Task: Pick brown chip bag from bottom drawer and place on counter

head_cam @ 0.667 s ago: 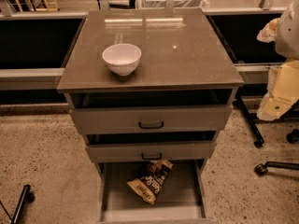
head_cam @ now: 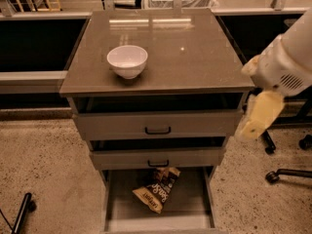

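Note:
The brown chip bag (head_cam: 157, 189) lies crinkled and tilted on the floor of the open bottom drawer (head_cam: 195, 206), slightly left of its middle. The counter (head_cam: 195, 57) is the glossy grey-brown top of the cabinet. My gripper (head_cam: 254, 123) hangs from the white arm at the right, just off the cabinet's front right corner. It is level with the top drawer and well above and to the right of the bag. It holds nothing that I can see.
A white bowl (head_cam: 127, 60) stands on the left half of the counter. The two upper drawers (head_cam: 157, 125) are slightly pulled out above the bag. Office chair bases (head_cam: 287, 172) stand on the floor at right, and a dark leg (head_cam: 22, 212) at lower left.
My arm and gripper have moved left and a little down, from the right edge of the view to the cabinet's front right corner. The bag, bowl and drawers have not moved.

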